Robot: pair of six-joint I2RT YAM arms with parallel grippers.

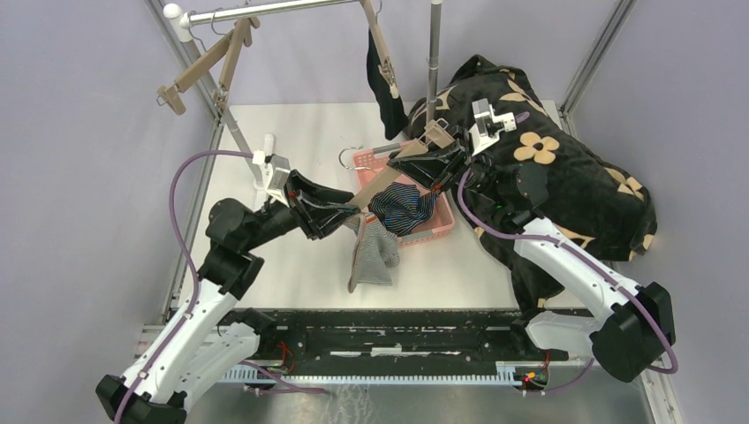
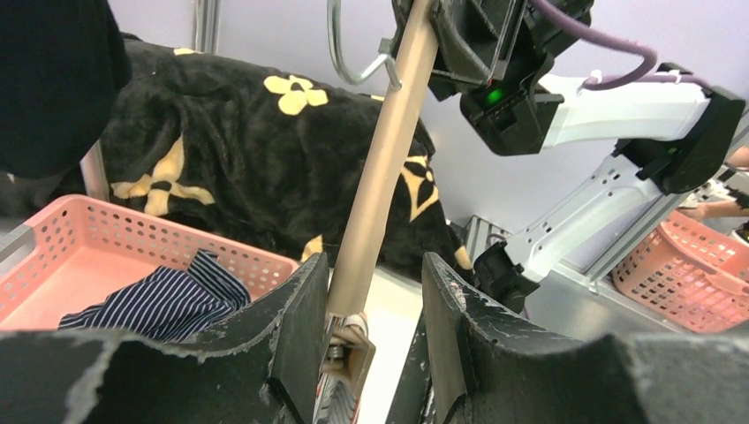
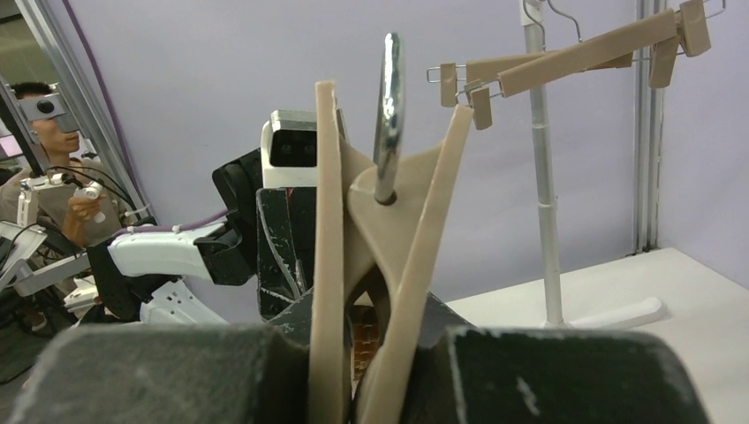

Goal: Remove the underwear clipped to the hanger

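My right gripper (image 1: 437, 150) is shut on the top of a tan wooden hanger (image 1: 389, 177), holding it tilted over the pink basket (image 1: 442, 225); in the right wrist view the hanger (image 3: 327, 221) stands pinched between the jaws (image 3: 380, 353). My left gripper (image 1: 351, 215) is open around the hanger's lower end, its left finger against the bar (image 2: 380, 177). The grey striped underwear (image 1: 371, 256) hangs from the clip there (image 2: 336, 397). The navy striped underwear (image 1: 402, 208) lies in the basket (image 2: 159, 305). The black underwear (image 1: 387, 93) hangs clipped to another hanger on the rail.
A black blanket with tan flowers (image 1: 565, 177) lies at the back right, behind the basket (image 2: 247, 159). Empty tan hangers (image 1: 212, 57) hang on the rail (image 1: 265, 11) at the back left. The rack pole (image 1: 435, 53) stands behind the basket. A second pink basket (image 2: 707, 274) sits off the table.
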